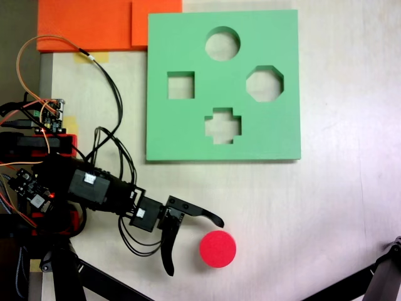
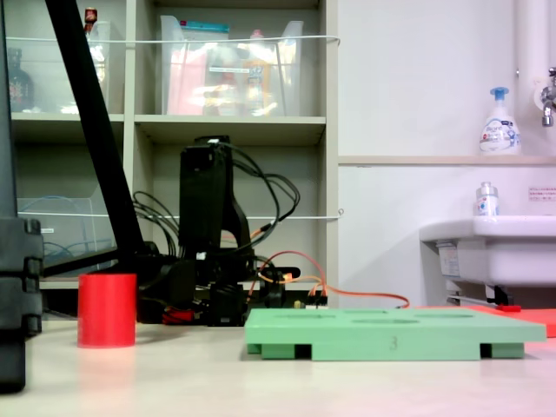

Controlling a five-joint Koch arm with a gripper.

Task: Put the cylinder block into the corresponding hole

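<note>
Spread wide and holding nothing, the fingers [image 1: 195, 246] sit just left of the red cylinder block [image 1: 217, 249] standing on the tabletop [image 1: 326, 213], apart from the green foam board [image 1: 188, 132], whose circular hole [image 1: 222, 43] shows from above, while the low side view shows the block [image 2: 107, 310] upright.

Digit "3" showing on front edge of green foam board [image 2: 393, 334], near its middle. Soap dispenser bottle [image 2: 499, 124] on ledge wearing blue label, print too small to read. Nothing else reading clearly.
</note>
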